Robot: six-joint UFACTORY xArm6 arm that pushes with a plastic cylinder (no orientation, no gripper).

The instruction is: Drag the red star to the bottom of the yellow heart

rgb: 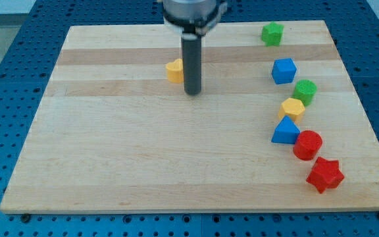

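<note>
The red star (325, 174) lies near the board's bottom right corner, just below and right of a red cylinder (307, 145). The yellow heart (174, 70) sits at the upper middle of the board, partly hidden behind my dark rod. My tip (192, 92) rests on the board just right of and slightly below the yellow heart, touching or nearly touching it. The tip is far to the left of and above the red star.
Down the right side lie a green star (272, 33), a blue cube (283, 70), a green cylinder (304, 91), a yellow hexagon (293, 108) and a blue triangle (285, 131). The wooden board (110, 164) sits on a blue perforated table.
</note>
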